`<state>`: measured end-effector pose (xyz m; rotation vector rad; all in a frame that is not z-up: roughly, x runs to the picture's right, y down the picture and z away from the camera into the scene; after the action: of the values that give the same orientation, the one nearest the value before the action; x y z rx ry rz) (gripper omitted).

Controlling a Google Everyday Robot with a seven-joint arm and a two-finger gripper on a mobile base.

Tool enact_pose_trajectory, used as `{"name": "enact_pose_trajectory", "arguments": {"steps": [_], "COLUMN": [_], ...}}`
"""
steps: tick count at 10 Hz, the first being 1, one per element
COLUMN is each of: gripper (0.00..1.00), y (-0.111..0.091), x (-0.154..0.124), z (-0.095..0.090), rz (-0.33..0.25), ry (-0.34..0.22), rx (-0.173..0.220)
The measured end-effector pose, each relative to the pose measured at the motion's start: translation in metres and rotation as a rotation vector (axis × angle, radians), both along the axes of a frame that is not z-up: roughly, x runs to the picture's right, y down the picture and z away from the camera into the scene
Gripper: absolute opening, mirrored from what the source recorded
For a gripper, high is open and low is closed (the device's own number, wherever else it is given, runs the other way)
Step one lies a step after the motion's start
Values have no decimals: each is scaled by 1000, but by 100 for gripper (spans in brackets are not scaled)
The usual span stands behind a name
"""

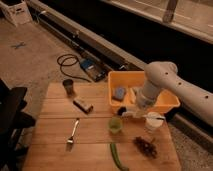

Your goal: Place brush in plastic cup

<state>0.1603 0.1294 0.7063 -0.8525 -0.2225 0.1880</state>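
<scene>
The gripper (126, 112) sits clenched just above the plastic cup (115, 125), in front of the yellow bin (167, 102). Whether the brush is pinched there, hard to tell; something pale pokes sideways toward the white cup (153, 121), so its long axis looks roughly level. That's the worry: release it lying flat and it bridges the rim or tips that light cup. Fork (72, 134) sits well clear.

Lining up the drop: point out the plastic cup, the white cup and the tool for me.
plastic cup (115, 125): camera view, on its translucent green side wall.
white cup (153, 121): camera view, on its upper wall near the rim.
tool (128, 112): camera view, at its tip, shut, just above and right of the plastic cup.
</scene>
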Motion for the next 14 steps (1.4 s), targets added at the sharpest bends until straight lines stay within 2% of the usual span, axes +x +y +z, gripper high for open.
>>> {"name": "enact_pose_trajectory", "arguments": {"steps": [2,7,9,12,13,14], "gripper": [0,0,0,1,7,17], "y": [1,10,15,20,21,22], "x": [-3,-38,-59,-62,-63,-62], "z": [2,-1,-2,5,9,12], "rz": [-10,-60,-110,-133,-139,-138], "ry": [-2,-55,-83,-77,-70,-62], "rx": [-1,-19,-27,-45,-53,-62]}}
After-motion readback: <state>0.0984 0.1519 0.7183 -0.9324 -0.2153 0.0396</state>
